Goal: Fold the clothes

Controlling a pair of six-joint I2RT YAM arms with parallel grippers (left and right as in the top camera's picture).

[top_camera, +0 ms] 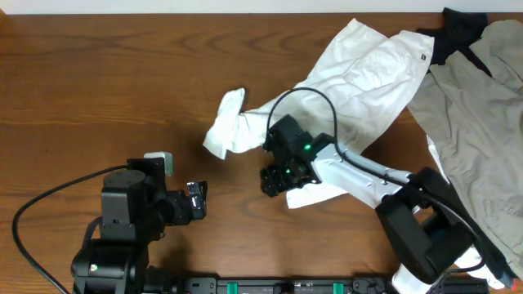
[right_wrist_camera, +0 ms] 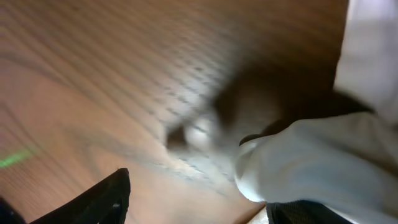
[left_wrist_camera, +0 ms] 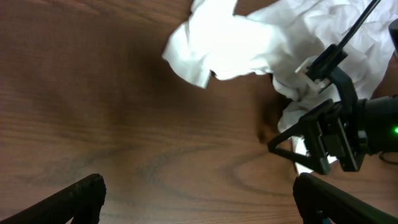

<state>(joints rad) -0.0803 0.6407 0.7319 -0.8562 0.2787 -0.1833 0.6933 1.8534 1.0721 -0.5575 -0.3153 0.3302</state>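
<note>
Right gripper (top_camera: 274, 181) spread wide at edge of white shirt (top_camera: 359, 73)

Seen from overhead, the right arm reaches in from 5 o'clock to the middle of the wooden table (top_camera: 98, 82), its fingers apart and gripping nothing. The blurred wrist view shows a fold of the shirt lying against one finger (right_wrist_camera: 305, 213). The crumpled shirt runs from the centre out toward 1 o'clock, with a loose end trailing toward 9 o'clock. A grey garment (top_camera: 482, 106) is heaped along the 3 o'clock edge, touching the shirt, and a black garment (top_camera: 458, 28) sits at the 1 o'clock corner. At 7 o'clock the left gripper (top_camera: 196, 200) hangs over bare wood, jaws wide and empty, well apart from the cloth
</note>
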